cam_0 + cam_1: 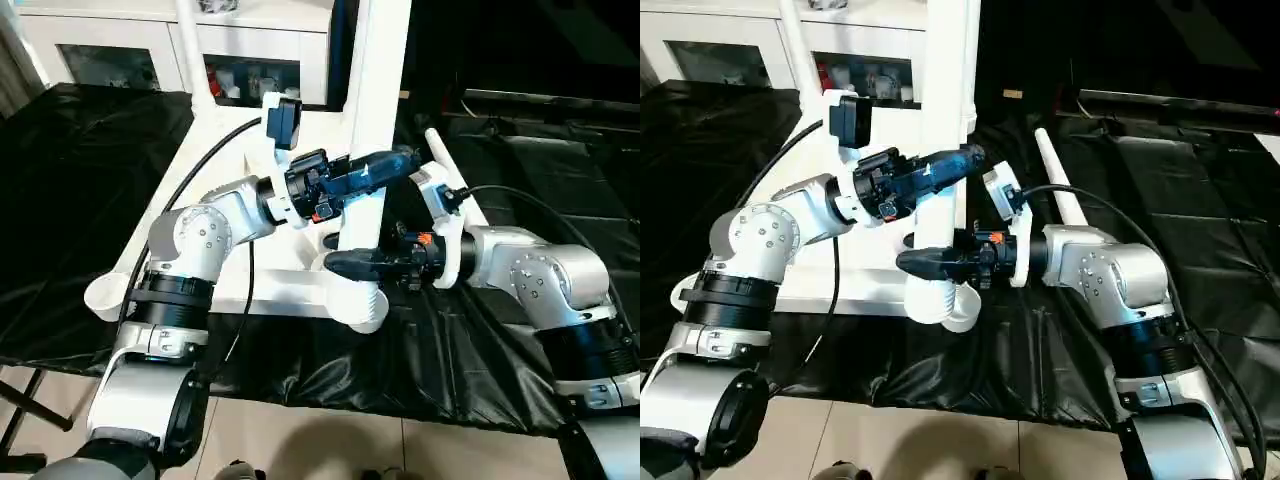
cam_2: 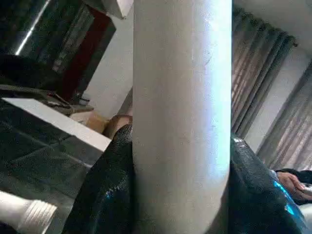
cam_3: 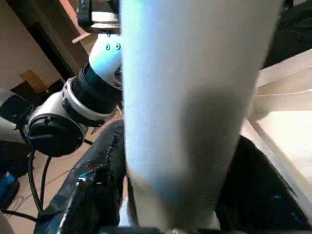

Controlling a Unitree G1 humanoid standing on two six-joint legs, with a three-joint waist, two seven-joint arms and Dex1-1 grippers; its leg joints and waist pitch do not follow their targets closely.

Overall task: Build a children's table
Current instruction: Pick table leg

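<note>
White leg upright in tabletop socket

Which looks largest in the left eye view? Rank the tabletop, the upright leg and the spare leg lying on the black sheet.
1. tabletop
2. upright leg, though it runs out of frame and stands nearer the camera, so this is unsure
3. spare leg, partly hidden

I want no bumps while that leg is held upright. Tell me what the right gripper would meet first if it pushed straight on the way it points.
The right gripper already straddles the upright leg, so the leg comes first. Beyond it, probably the left forearm, though depth is unclear.
</note>
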